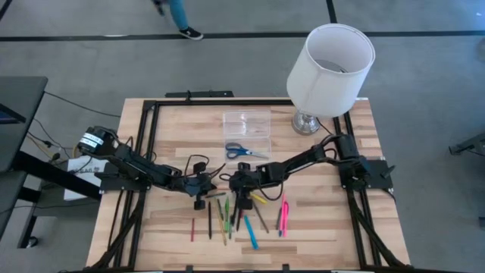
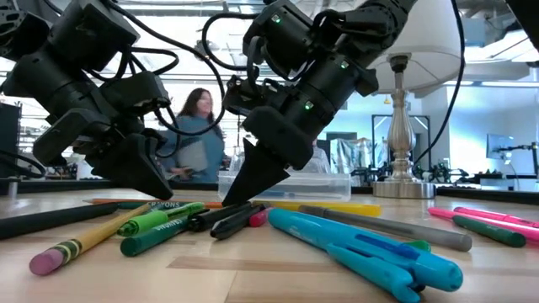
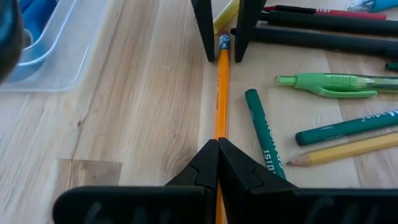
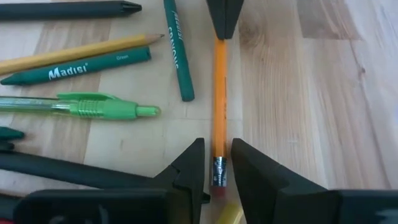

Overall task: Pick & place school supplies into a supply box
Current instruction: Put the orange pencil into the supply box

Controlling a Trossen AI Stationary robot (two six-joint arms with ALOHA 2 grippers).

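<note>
Right wrist view — right hand (image 4: pixel 216 163) narrow astride slim orange pencil (image 4: pixel 218 93); left hand (image 3: pixel 217 163) closed.

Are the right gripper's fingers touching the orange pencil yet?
Cannot tell. In the right wrist view the right gripper straddles the orange pencil at its eraser end, fingers close on both sides, but neither contact nor gap shows plainly.

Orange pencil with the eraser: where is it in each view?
High: orange pencil, faint line between left gripper and right gripper.
Low: thin orange strip behind the green crayons.
Left wrist: centre, running away from the camera.
Right wrist: centre, eraser nearest the camera.
Shared landmark: right fingers straddling its eraser end.
</note>
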